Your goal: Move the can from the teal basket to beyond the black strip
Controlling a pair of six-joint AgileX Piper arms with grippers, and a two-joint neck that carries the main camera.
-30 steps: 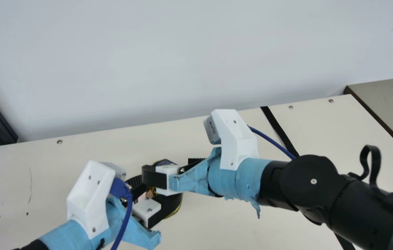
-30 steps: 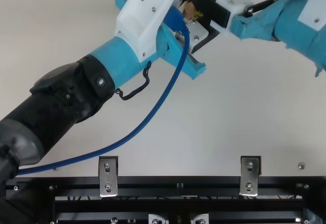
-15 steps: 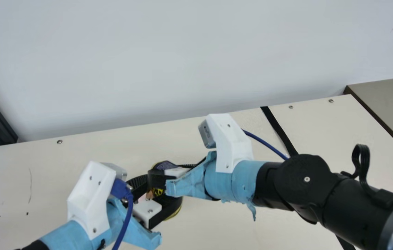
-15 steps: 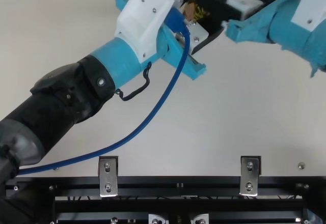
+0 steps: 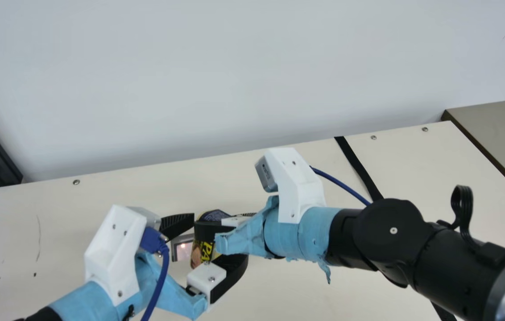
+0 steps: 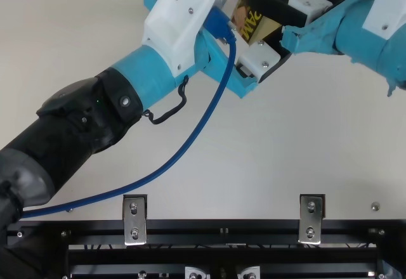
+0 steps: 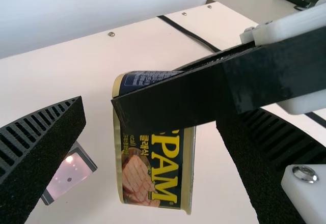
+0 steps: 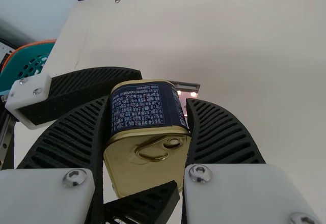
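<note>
Crowding the empty, wide-open left gripper [image 5: 219,239], the right gripper [image 5: 208,221] clamps the can [image 7: 154,170].

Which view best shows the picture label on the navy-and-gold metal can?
The left wrist view: the can's picture label faces it, crossed by one black finger. Main and top views show smaller parts; the right wrist view shows the can's gold lid.
</note>
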